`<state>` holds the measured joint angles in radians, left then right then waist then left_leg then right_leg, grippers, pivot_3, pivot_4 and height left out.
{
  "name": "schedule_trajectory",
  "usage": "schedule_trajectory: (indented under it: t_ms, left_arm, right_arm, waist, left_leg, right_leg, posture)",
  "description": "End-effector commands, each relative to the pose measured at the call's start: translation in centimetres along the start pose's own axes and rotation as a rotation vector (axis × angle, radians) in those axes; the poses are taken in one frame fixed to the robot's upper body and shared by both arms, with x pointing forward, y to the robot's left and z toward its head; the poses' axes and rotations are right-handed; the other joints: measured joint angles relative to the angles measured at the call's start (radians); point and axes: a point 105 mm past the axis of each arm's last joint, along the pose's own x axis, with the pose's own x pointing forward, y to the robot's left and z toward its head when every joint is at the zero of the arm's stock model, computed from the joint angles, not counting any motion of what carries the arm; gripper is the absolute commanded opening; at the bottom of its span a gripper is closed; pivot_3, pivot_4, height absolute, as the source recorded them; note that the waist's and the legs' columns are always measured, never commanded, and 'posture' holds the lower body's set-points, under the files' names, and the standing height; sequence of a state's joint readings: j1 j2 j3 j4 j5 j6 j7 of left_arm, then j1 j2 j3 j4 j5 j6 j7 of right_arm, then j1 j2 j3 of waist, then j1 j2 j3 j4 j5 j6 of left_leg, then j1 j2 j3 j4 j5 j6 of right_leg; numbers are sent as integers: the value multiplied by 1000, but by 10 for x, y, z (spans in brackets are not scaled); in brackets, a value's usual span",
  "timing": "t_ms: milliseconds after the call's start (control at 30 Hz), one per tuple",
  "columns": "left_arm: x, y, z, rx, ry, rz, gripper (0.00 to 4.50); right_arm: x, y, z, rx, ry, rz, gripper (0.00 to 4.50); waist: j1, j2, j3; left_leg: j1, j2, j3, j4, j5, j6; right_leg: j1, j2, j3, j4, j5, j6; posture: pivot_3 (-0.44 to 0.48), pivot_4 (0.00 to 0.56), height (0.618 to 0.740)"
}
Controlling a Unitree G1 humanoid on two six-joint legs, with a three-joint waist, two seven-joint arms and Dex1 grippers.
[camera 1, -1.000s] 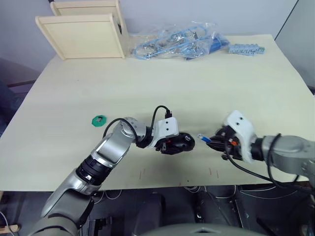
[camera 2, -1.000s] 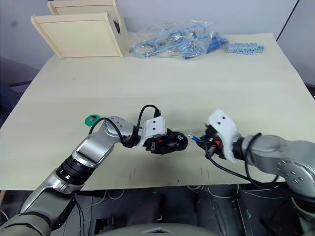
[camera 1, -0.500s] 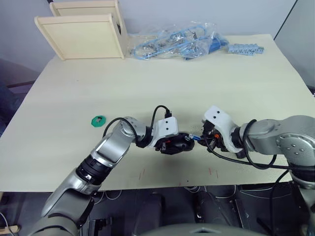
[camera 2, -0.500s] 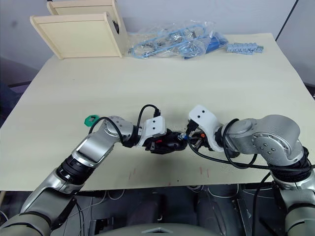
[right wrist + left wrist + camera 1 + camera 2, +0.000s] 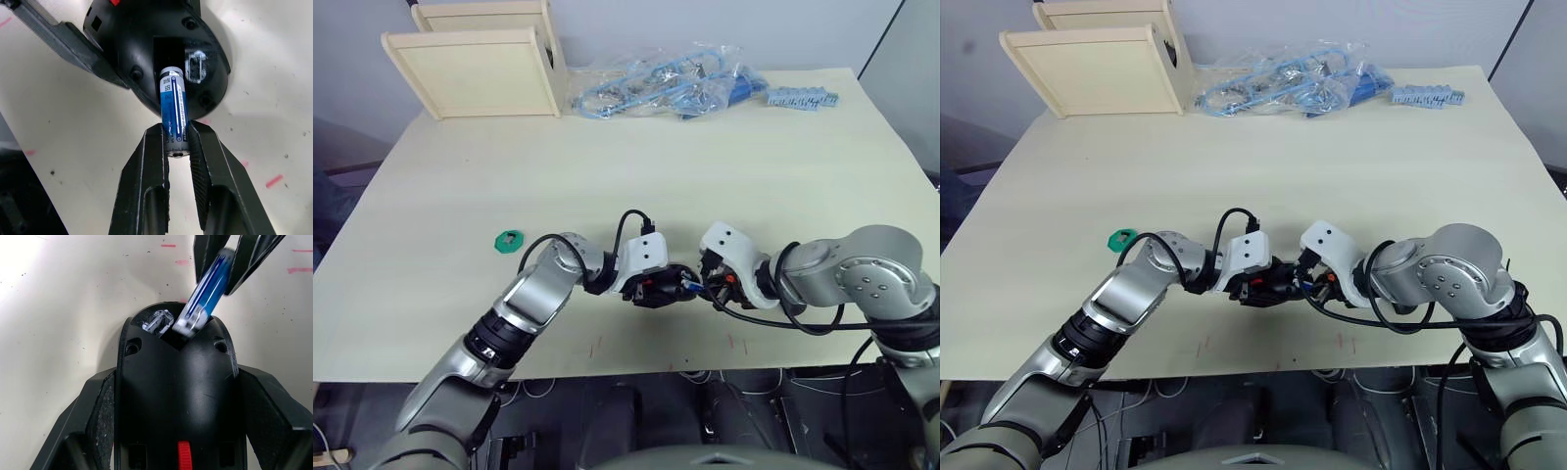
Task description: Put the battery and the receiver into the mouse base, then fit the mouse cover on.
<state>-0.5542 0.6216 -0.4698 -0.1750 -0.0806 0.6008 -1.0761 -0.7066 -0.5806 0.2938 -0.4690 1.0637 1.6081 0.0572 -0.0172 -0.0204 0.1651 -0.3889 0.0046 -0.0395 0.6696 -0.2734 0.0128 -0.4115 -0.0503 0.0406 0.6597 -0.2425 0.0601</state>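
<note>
- The left gripper (image 5: 173, 431) is clamped on the mouse base (image 5: 176, 382) — one black finger (image 5: 95, 416) presses each long side of the shell, which sits between the jaws with its hollow side showing.
- The right gripper (image 5: 177, 147) is closed on the battery (image 5: 174, 110); the jaws pinch it near one end and the rest sticks out past the fingertips.
- The battery's free end sits at the mouth of the rectangular slot in the mouse base, tilted rather than lying flat in it.
- Just beside that slot — further from the right jaws' line — is a small silver-rimmed socket (image 5: 195, 62).
- Both grippers meet low over the table (image 5: 607, 166) near its front edge; a green disc (image 5: 510, 239) lies well apart on the left arm's side.
</note>
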Motion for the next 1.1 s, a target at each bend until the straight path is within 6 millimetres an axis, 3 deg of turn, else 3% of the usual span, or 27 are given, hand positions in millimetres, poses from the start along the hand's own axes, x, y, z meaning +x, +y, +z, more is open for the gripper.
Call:
schedule_trajectory:
  t_ms: [33, 233, 267, 300, 400, 633, 767, 933, 1000, 1100]
  left_arm:
    - [4, -3, -13, -32, 49, -5, 2938]
    - [4, -1, -13, -34, 49, -1, 2938]
    - [4, -2, -13, -35, 49, -1, 2938]
    - [4, -2, -13, -35, 49, -1, 2938]
    - [5, -3, -13, -36, 46, -2, 2938]
    - [6, -4, -14, -38, 45, 0, 2938]
    - [6, -3, -14, -38, 44, 0, 2938]
    - [5, -3, -13, -40, 40, -3, 2938]
    - [5, -2, -14, -40, 40, -3, 2938]
    - [5, -2, -14, -41, 40, -4, 2938]
  right_arm:
    - [1, 1, 6, -11, -7, -2, 76]
    - [7, 4, 7, -5, 4, 19, 76]
    - [7, 3, 7, -2, 1, 11, 876]
    - [7, 3, 8, 0, -2, 4, 1116]
    - [-1, -4, 13, 24, -61, -28, 2413]
    - [-37, 9, 3, -86, -248, -15, 2413]
    - [-51, 30, 10, 3, -524, 238, 2413]
    - [-37, 14, 4, -64, -603, 103, 2413]
    - [-29, 8, -1, -47, -622, 84, 1884]
    - [-19, 2, -6, -26, -660, 63, 545]
  waist:
    - [0, 0, 0]
    - [0, 0, 0]
    - [0, 0, 0]
    - [0, 0, 0]
    - [-3, 0, -1]
    - [4, 0, -1]
    - [1, 1, -1]
    - [1, 1, -1]
    - [1, 1, -1]
    - [2, 1, -1]
  left_leg:
    - [0, 0, 0, 0, 0, 0]
    - [0, 0, 0, 0, 0, 0]
    - [0, 0, 0, 0, 0, 0]
    - [0, 0, 0, 0, 0, 0]
    - [1, 0, 0, 0, 0, 0]
    - [-1, 0, -1, 0, 0, 0]
    - [-4, 0, -7, 1, 0, 0]
    - [-2, -1, -8, 1, 0, 0]
    - [-2, -1, -8, 1, 0, 0]
    - [-3, -1, -8, 1, 0, 0]
  right_leg:
    - [0, 0, 0, 0, 0, 0]
    - [0, 0, 0, 0, 0, 0]
    - [0, 0, 0, 0, 0, 0]
    - [0, 0, 0, 0, 0, 0]
    - [0, 0, 0, 1, 0, 0]
    - [0, 0, -1, -1, 0, 0]
    - [0, 0, -6, -2, 0, 0]
    - [0, 0, -4, -1, 0, 0]
    - [0, 0, -5, -1, 0, 0]
    - [0, 0, -5, -1, 0, 0]
  posture:
    - [0, 150, 740]
    - [0, 150, 740]
    - [0, 150, 740]
    - [0, 150, 740]
    - [0, 150, 740]
    - [0, 150, 740]
    - [0, 150, 740]
    - [0, 150, 740]
    - [0, 150, 740]
    - [0, 150, 740]
